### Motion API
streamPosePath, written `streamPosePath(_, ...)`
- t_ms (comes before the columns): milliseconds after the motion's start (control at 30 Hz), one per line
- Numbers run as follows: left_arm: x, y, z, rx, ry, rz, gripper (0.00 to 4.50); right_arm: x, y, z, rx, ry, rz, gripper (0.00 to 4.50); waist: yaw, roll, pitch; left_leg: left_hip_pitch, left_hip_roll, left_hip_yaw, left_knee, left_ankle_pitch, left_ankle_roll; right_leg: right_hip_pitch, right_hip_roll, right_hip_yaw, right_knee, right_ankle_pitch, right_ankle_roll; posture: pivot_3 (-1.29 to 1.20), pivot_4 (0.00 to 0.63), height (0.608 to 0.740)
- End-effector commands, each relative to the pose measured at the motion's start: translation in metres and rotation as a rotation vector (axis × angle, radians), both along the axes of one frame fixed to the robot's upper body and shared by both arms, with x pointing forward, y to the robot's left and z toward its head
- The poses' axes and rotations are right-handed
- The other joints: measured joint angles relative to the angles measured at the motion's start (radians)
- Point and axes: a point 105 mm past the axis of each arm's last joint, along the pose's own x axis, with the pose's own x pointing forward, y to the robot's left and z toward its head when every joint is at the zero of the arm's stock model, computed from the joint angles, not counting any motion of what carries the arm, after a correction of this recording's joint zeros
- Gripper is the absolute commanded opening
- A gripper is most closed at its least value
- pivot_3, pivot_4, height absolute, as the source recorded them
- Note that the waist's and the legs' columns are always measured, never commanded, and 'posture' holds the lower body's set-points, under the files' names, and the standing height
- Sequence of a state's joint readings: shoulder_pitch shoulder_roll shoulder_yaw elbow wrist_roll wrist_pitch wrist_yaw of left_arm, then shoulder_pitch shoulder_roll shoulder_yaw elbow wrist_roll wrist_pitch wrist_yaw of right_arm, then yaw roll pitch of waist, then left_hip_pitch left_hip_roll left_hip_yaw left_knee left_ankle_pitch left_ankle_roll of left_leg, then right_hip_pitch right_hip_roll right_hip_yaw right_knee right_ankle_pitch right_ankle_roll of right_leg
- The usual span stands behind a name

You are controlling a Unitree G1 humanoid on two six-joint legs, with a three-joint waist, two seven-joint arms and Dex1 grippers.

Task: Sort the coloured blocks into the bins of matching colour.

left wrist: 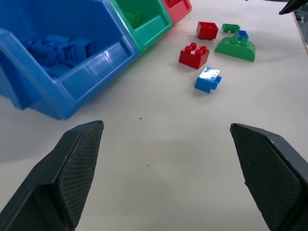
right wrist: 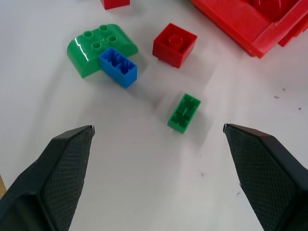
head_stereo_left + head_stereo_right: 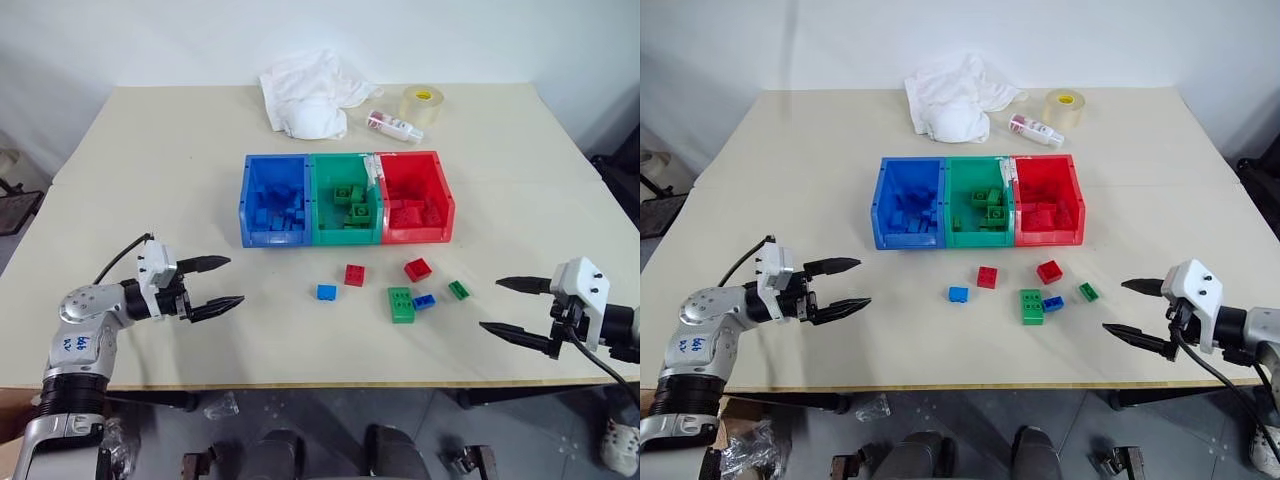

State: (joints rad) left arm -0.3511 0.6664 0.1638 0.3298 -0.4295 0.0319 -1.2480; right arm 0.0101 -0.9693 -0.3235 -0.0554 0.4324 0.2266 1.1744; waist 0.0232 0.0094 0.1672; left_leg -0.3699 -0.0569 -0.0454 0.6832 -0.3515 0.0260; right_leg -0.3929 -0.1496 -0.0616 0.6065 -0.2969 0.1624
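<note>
Both end effectors, left point(image 3: 212, 283) and right point(image 3: 510, 308), spread wide, empty, hovering level, facing loose blocks point(image 3: 400, 303)

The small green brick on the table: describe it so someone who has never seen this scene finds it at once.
Start at the row of three bins in mid-table and look at the loose bricks in front of the red bin. The small green brick lies farthest toward the right gripper, apart from the rest. It is narrow and lies alone, unlike the large green brick that touches a blue brick.
</note>
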Motion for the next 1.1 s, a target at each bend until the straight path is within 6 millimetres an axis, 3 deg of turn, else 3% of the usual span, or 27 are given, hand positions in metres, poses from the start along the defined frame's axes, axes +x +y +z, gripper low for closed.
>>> streamPosePath(33,0.001,-0.004,0.005,-0.008,-0.015,-0.032,4.49,0.0,0.002,0.013,0.025,-0.061,-0.005,4.5,0.0,0.0,0.0,0.0,0.0,0.0,0.0,0.0,0.0,0.0,0.0,0.0,0.0,0.0,0.0,0.0,0.15,0.74)
streamPosePath(333,0.012,-0.007,0.004,-0.012,0.008,0.022,4.49,0.003,0.006,0.011,0.035,-0.038,-0.039,4.5,0.0,0.0,0.0,0.0,0.0,0.0,0.0,0.0,0.0,0.0,0.0,0.0,0.0,0.0,0.0,0.0,0.15,0.74)
streamPosePath(467,0.01,-0.008,-0.001,0.004,0.027,0.0,4.49,-0.005,-0.012,0.008,-0.006,-0.005,-0.101,4.5,0.003,0.0,0.0,0.0,0.0,0.0,0.0,0.0,0.0,0.0,0.0,0.0,0.0,0.0,0.0,0.0,0.15,0.74)
streamPosePath(633,0.007,-0.005,-0.001,0.0,0.023,-0.018,4.49,-0.029,-0.043,0.008,-0.067,0.041,-0.176,4.5,0.005,0.0,0.0,0.0,-0.001,0.0,0.0,0.0,0.0,0.001,0.0,0.0,0.0,0.0,0.0,0.0,0.15,0.74)
streamPosePath(800,0.003,-0.003,0.001,-0.037,0.051,-0.045,4.49,-0.044,-0.057,0.012,-0.12,0.071,-0.215,4.5,-0.001,0.0,0.0,0.0,0.0,0.0,0.0,0.0,0.0,0.001,0.0,0.0,-0.001,0.0,0.0,0.0,0.15,0.74)
streamPosePath(967,0.002,-0.001,0.001,-0.035,0.046,-0.053,4.49,-0.046,-0.058,0.02,-0.113,0.054,-0.217,4.5,0.0,0.0,0.0,0.0,0.0,0.0,0.0,0.0,0.0,0.001,0.0,0.0,-0.001,0.0,0.0,0.0,0.15,0.74)
streamPosePath(1100,0.002,-0.004,0.005,-0.049,0.022,-0.068,4.49,-0.03,-0.04,0.023,-0.056,0.017,-0.17,4.5,0.0,-0.001,0.0,0.0,0.0,0.0,0.0,0.0,0.0,0.001,0.0,0.0,-0.001,0.0,0.0,0.0,0.15,0.74)
